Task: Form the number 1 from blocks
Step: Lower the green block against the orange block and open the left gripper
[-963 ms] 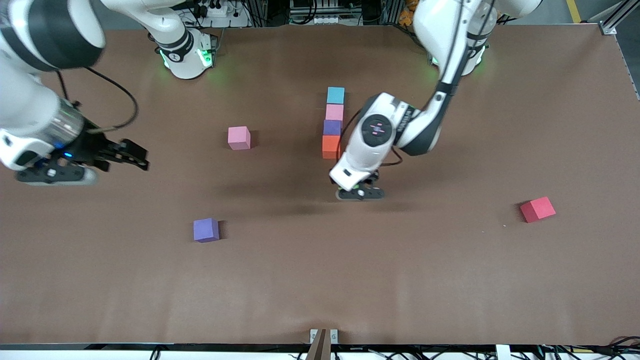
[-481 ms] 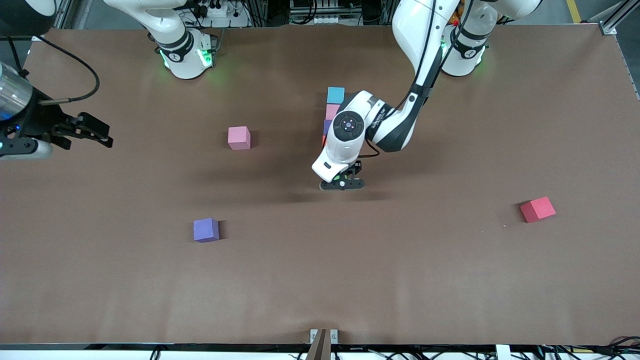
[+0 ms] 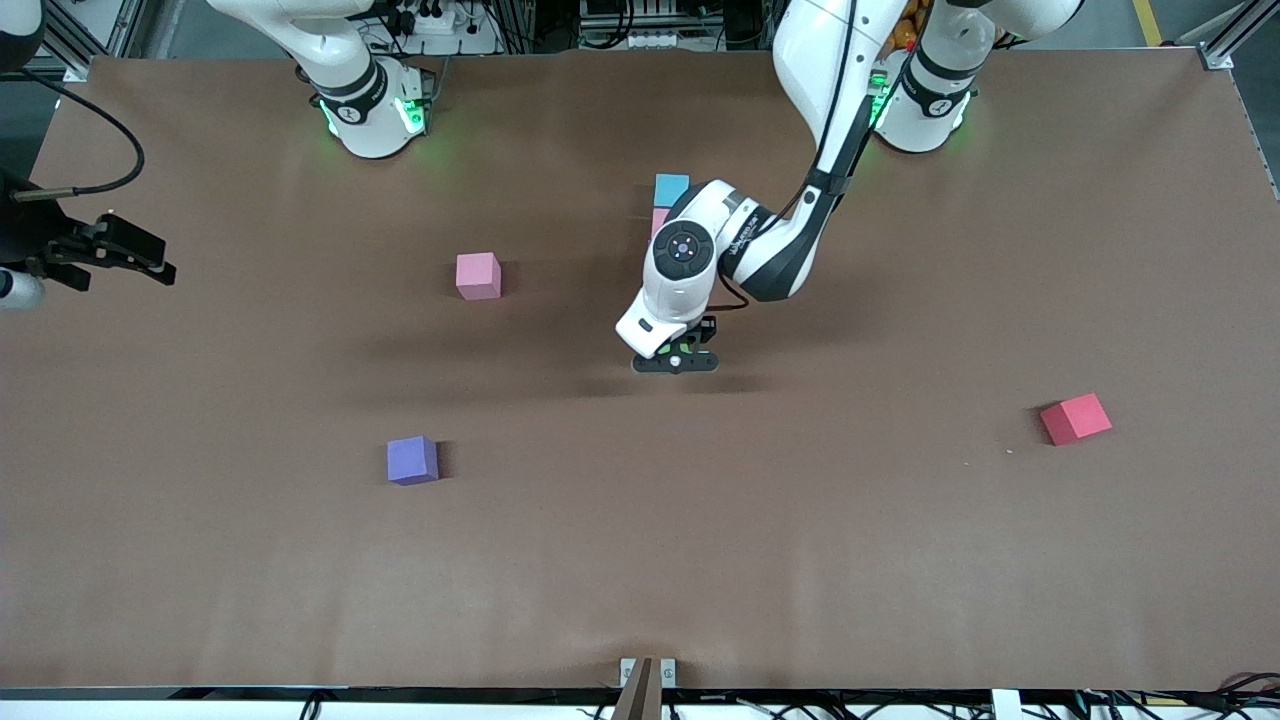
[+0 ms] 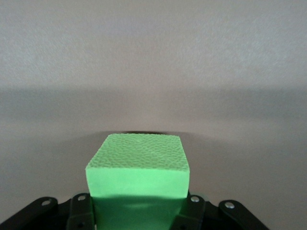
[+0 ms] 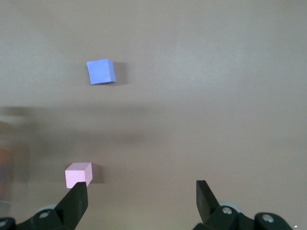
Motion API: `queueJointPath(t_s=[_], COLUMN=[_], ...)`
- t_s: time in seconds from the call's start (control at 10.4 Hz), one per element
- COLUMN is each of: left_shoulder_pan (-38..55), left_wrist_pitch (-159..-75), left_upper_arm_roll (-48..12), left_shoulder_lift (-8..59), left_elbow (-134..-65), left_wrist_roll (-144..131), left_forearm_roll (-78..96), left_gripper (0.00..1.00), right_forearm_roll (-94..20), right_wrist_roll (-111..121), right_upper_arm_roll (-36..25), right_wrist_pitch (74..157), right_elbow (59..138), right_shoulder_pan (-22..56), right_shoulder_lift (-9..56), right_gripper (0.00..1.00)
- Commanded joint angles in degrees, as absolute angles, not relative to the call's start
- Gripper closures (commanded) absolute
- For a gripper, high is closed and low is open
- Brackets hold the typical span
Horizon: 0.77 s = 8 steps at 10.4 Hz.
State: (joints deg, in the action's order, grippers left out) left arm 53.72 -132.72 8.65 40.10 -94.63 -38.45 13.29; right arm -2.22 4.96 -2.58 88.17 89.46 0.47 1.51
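A column of blocks runs down the table's middle. Its light blue block (image 3: 671, 187) and a sliver of a pink block (image 3: 659, 217) show, while the left arm hides the others. My left gripper (image 3: 676, 362) hangs low over the table at the column's camera-side end. It is shut on a green block (image 4: 138, 167), held between its pads. A loose pink block (image 3: 478, 275) (image 5: 77, 175) and a loose purple block (image 3: 412, 460) (image 5: 100, 72) lie toward the right arm's end. My right gripper (image 3: 120, 255) (image 5: 141, 189) is open and holds nothing at that end's edge.
A red cube (image 3: 1075, 418) lies alone toward the left arm's end of the brown table (image 3: 900, 560). The arm bases (image 3: 370, 110) stand along the table's edge farthest from the camera.
My left gripper has carried the green block sideways to the column's camera-side end, and its arm now hides the purple and orange blocks. The right arm has drawn back toward its table edge.
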Motion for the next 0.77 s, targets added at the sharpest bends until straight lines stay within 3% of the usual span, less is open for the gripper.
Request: queueJointPath(t_s=[0.0, 0.67], left_shoulder_pan=[55.3, 56.4], left_wrist_pitch=[-132.1, -132.1], left_upper_arm_roll=[9.7, 8.9], left_shoulder_lift=[40.2, 38.8], left_elbow=[-95.1, -97.7], left_wrist_roll=[-39.6, -39.5], left_forearm_roll=[14.2, 14.1], left_gripper=[1.0, 1.0], right_forearm_roll=[-1.2, 1.7], right_wrist_roll=[6.7, 8.4], right_upper_arm_roll=[-1.9, -2.0], right_wrist_pitch=[84.1, 82.9], right_elbow=[88.3, 86.7], right_shoulder_pan=[-0.2, -0.2], right_shoulder_lift=[1.0, 1.0], right_gripper=[0.0, 0.0])
